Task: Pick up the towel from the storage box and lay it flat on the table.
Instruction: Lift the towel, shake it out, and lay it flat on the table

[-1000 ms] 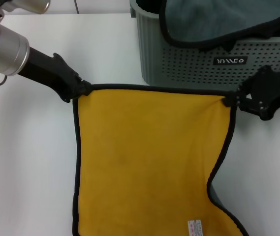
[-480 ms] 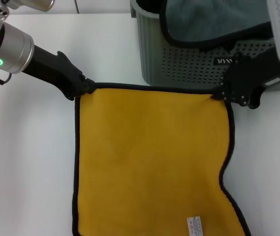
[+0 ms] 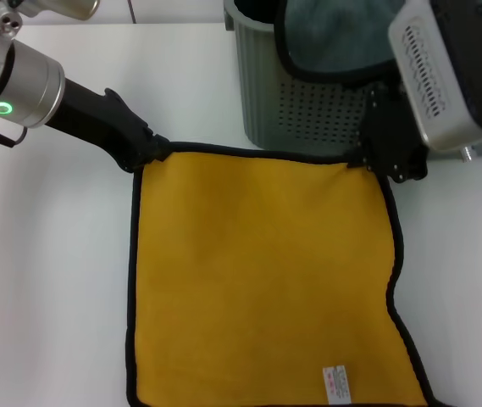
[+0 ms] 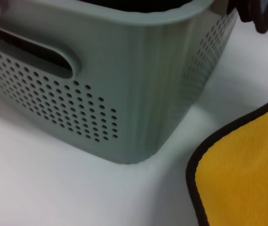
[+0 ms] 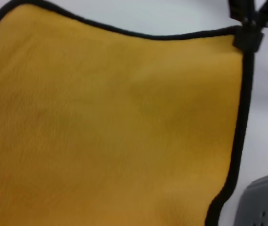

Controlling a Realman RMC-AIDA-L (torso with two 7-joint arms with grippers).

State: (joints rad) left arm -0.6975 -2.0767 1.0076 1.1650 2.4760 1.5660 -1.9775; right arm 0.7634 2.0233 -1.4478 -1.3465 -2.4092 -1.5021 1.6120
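Towel (image 3: pixel 262 271) spread yellow side up on white table (image 3: pixel 46 280), black edging all round, small white label near its near-right corner; right edge wavy. Far-left corner pinched in left gripper (image 3: pixel 146 153), jaws closed on edging. Far-right corner clamped in right gripper (image 3: pixel 374 159), just in front of storage box (image 3: pixel 300 110). Box stands toward table's far edge, perforated wall close behind towel's far edge. Second towel (image 3: pixel 342 38), grey-teal side showing, lies in box, draped over rim.
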